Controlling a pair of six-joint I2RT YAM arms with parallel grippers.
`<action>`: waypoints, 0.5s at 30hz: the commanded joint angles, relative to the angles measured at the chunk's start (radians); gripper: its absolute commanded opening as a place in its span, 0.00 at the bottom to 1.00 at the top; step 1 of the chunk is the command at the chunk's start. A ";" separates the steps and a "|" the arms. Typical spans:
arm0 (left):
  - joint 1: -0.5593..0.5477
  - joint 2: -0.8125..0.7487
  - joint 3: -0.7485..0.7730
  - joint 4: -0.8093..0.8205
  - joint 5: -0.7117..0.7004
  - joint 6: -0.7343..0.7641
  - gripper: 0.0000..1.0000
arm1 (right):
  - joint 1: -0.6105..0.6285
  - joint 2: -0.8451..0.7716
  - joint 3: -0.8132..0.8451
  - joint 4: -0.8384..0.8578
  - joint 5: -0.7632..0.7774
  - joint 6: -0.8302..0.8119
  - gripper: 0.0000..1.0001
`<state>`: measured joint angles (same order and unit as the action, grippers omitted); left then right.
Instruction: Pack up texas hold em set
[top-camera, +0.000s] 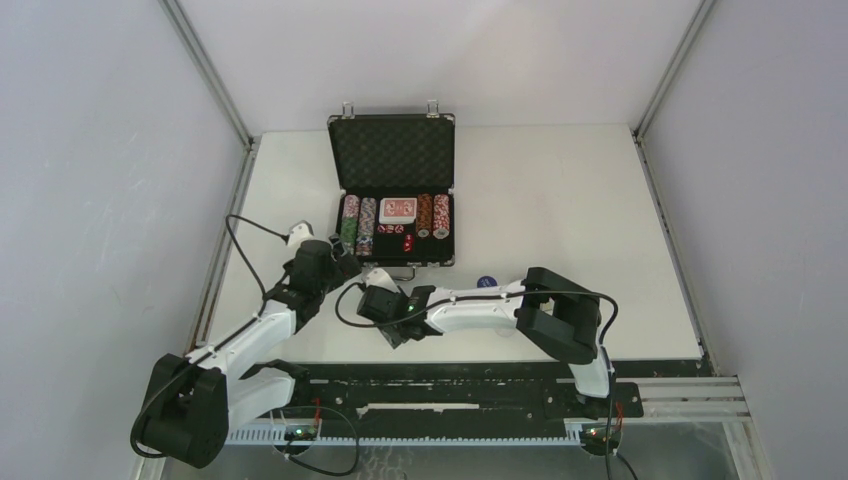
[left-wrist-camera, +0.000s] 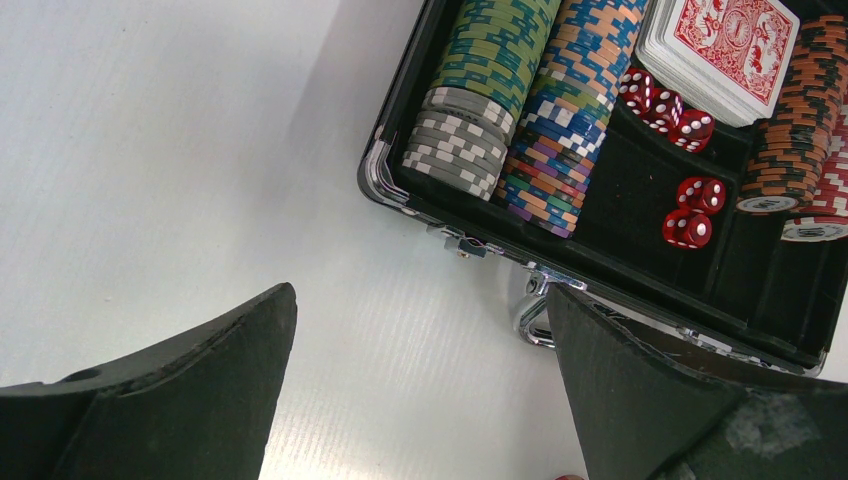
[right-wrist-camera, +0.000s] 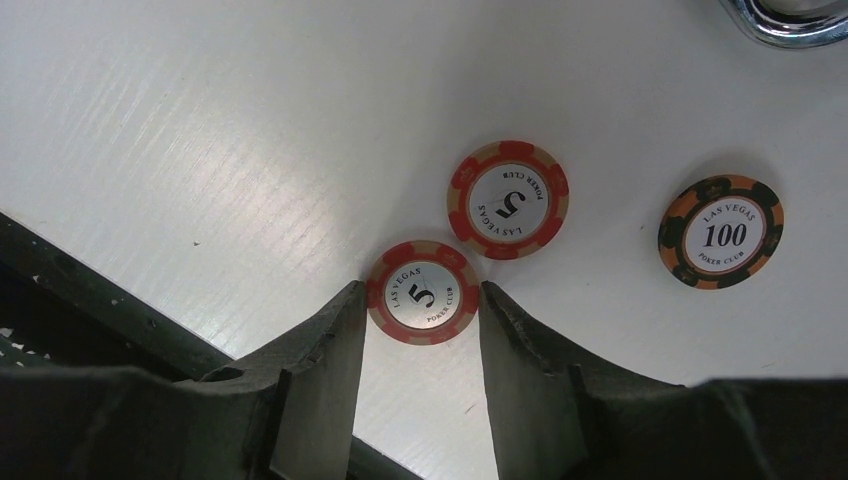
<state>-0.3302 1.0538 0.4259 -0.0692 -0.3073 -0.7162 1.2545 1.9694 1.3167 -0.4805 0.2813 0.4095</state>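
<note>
The black silver-edged case (top-camera: 392, 190) lies open at the table's middle back, lid up. In it stand rows of striped poker chips (left-wrist-camera: 480, 90), a red card deck (left-wrist-camera: 725, 50) and red dice (left-wrist-camera: 690, 210). My left gripper (left-wrist-camera: 420, 300) hangs open over bare table just in front of the case's front left corner, near its metal handle (left-wrist-camera: 532, 315). My right gripper (right-wrist-camera: 420, 290) is shut on a red "5" chip (right-wrist-camera: 423, 305), one fingertip on each side of its rim. A second red "5" chip (right-wrist-camera: 508, 199) and an orange-black "100" chip (right-wrist-camera: 720, 231) lie flat just beyond.
A blue round button (top-camera: 487, 281) lies on the table in front of the case, to the right of its handle. The table's near edge and the dark rail (right-wrist-camera: 90, 300) run close behind my right gripper. Grey walls stand on both sides.
</note>
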 joint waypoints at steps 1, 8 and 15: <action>0.006 -0.004 0.051 0.029 -0.003 0.006 0.99 | -0.009 -0.068 0.023 0.003 0.026 -0.015 0.52; 0.007 -0.003 0.051 0.029 -0.004 0.007 0.99 | -0.019 -0.085 0.023 0.002 0.026 -0.025 0.52; 0.006 -0.004 0.049 0.030 -0.003 0.007 0.99 | -0.047 -0.078 0.021 0.022 -0.001 -0.038 0.52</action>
<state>-0.3302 1.0538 0.4259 -0.0692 -0.3073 -0.7158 1.2297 1.9446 1.3167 -0.4835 0.2836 0.3981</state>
